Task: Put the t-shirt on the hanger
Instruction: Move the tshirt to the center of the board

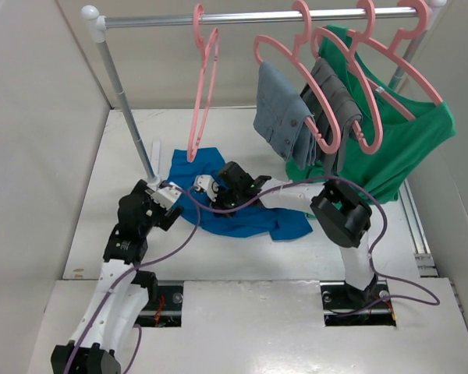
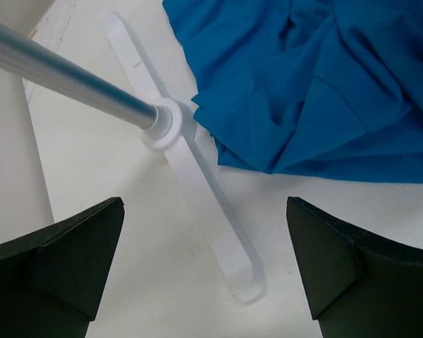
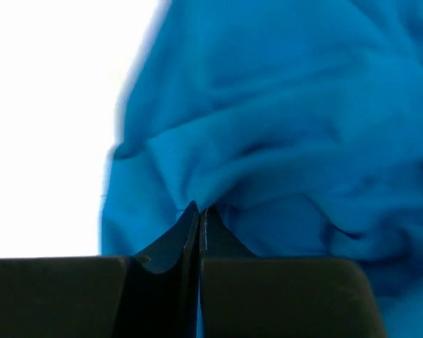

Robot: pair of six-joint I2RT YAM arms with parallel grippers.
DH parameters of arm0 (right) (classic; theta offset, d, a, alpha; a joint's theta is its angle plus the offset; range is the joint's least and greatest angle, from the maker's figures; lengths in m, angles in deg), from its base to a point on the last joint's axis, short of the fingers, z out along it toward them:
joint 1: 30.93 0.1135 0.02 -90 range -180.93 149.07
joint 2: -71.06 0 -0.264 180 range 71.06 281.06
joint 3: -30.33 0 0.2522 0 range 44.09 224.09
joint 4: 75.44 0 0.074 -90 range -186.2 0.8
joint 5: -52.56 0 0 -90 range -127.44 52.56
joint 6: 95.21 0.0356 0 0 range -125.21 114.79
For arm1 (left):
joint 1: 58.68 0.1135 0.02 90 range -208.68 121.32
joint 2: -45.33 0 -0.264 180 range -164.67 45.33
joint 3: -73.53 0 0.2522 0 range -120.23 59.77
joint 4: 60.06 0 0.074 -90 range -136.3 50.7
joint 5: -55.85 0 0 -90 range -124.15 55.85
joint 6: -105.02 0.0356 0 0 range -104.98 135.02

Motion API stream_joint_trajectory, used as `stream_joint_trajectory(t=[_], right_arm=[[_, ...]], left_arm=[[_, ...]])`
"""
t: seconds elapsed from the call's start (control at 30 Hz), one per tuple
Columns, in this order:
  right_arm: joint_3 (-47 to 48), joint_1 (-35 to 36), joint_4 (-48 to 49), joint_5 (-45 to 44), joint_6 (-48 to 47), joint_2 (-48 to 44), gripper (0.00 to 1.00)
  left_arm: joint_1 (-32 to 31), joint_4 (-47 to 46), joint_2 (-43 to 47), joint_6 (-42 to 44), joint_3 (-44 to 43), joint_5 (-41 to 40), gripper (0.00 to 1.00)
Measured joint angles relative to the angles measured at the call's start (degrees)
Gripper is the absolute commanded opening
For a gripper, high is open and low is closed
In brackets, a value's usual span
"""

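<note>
Bright royal-blue fabric t-shirt [image 1: 253,222] lies crumpled on the white table [image 1: 101,234], beneath the thin pink plastic hanger [image 1: 193,140]. Right claw [image 3: 199,211] is closed, pinching a fold of it. Left claw [image 2: 204,204] gapes wide and empty beside the shirt's edge.

Hung along a silver metal clothes rail [image 1: 249,17] at the back: a folded blue-grey garment [image 1: 279,109], a darker grey folded garment [image 1: 327,86] just beside it, a large green shirt [image 1: 413,148] far right, each on pink plastic hangers [image 1: 325,136]. Below, slanted silver post [image 1: 127,109] socketed in a flat white plastic foot [image 2: 211,225] on the white table [image 1: 242,257].
</note>
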Motion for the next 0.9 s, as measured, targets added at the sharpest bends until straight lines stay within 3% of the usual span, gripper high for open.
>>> stream_joint_trajectory(t=[0.13,0.17,0.2,0.23,0.3,0.33,0.53,0.6,0.77,0.9], right_arm=[[-1.9,3.1,-2.6,2.5,-7.0,-3.2,0.03],[-3.1,4.1,-3.1,2.8,-8.3,-4.8,0.12],[-4.5,5.0,-3.7,3.2,-9.4,-6.8,0.44],[-6.0,5.6,-4.3,3.5,-10.3,-9.0,0.55],[-8.9,5.9,-4.6,4.3,-11.9,-13.2,0.69],[-10.3,5.5,-4.5,4.7,-12.3,-15.3,0.82],[-16.0,-5.2,-0.6,8.1,-8.6,-20.4,0.82],[-16.2,-8.9,0.1,7.2,-7.1,-19.4,0.81],[-15.7,-10.2,0.4,4.9,-4.7,-16.1,0.78],[-13.4,-10.9,-0.2,2.8,-3.6,-13.3,0.72]], left_arm=[[0.0,-2.8,-1.4,1.3,0.1,2.6,0.98],[0.0,-3.5,-2.1,1.8,0.1,3.7,0.94],[0.0,-4.1,-3.1,2.3,0.1,4.8,0.92],[0.0,-4.7,-4.2,2.8,0.1,6.1,0.91],[-0.1,-5.1,-7.2,3.7,-0.3,8.2,0.87],[-0.1,-5.1,-9.8,4.1,-1.2,9.2,0.85],[-2.3,-5.0,-24.4,5.8,-9.3,12.0,0.81],[-4.6,-6.4,-26.7,6.0,-10.2,11.0,0.86],[-10.6,-10.5,-31.8,6.2,-10.5,9.4,0.91],[-11.4,-11.2,-37.7,6.1,-13.8,11.1,0.94]])
